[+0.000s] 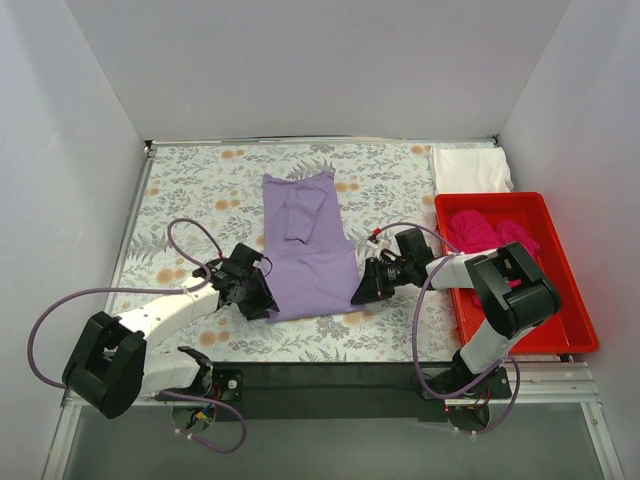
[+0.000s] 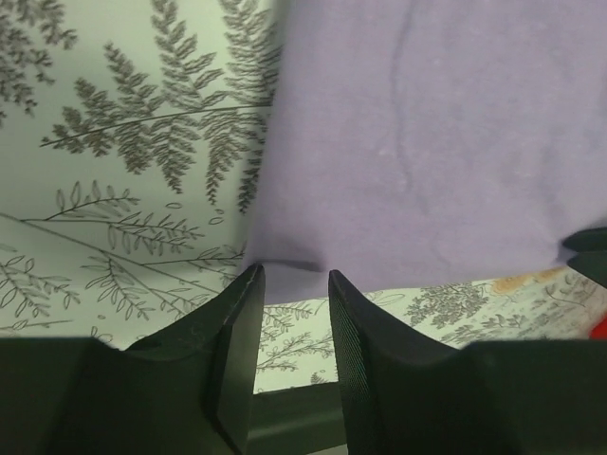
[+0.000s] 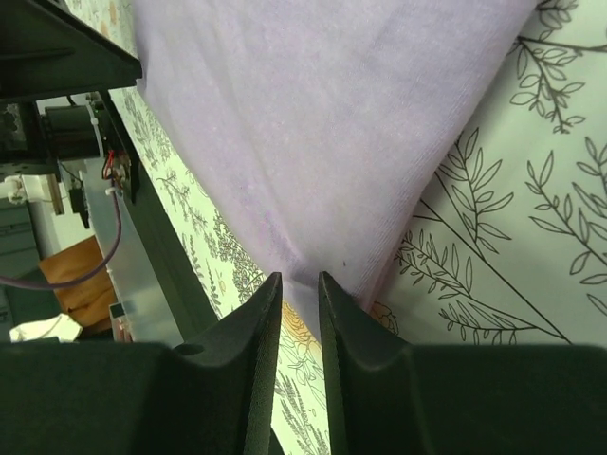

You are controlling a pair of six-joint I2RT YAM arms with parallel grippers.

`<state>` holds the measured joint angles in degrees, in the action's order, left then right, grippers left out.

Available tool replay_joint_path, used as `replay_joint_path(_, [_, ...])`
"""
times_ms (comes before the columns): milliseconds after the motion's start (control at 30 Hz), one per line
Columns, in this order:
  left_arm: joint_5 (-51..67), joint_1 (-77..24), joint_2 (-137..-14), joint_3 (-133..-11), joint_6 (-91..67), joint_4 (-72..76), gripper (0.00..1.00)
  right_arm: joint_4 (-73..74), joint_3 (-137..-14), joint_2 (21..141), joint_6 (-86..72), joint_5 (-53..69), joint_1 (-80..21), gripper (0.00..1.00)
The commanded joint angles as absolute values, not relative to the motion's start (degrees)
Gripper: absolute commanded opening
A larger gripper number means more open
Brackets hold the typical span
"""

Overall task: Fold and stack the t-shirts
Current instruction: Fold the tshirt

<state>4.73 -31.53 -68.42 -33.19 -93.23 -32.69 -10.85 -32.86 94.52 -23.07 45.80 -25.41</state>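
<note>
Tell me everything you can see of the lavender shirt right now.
The lavender shirt is soft, plain knit fabric, lying flat and partly folded into a long panel on the floral tablecloth, one sleeve folded over its upper middle. Its near hem faces the arms. The left claw is at the near left corner, fingers apart with the fabric edge at their tips; the right claw is part open at the near right corner. Nothing else touches it.

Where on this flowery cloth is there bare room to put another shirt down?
The widest bare patch lies left of the lavender t-shirt, up to the tablecloth's far-left corner. A narrower strip separates it from the white t-shirt. The near edge is crowded by both arms; the red bin fills the right.
</note>
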Motion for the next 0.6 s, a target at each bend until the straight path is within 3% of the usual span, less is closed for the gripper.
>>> replay_joint_path(0, [2.2,-31.7,-68.0,-34.6,-95.7,-34.8,0.33,-8.1,-33.1,95.9,-18.5,42.1,-24.7,0.25])
replay_joint_path(167, [-4.2,-31.8,-63.6,-40.1,-97.6,-43.5,0.55,3.8,-36.5,87.2,-18.4,34.9,-24.9,0.27])
replay_joint_path(367, [-4.7,-32.6,-66.4,-41.3,-99.0,-47.6,0.74,20.1,-41.9,81.0,-18.0,20.9,-26.3,0.46])
replay_joint_path(567, [-6.4,-35.0,-71.1,-42.7,-99.4,-46.2,0.76,26.3,-44.6,80.2,-19.9,10.1,-30.0,0.51])
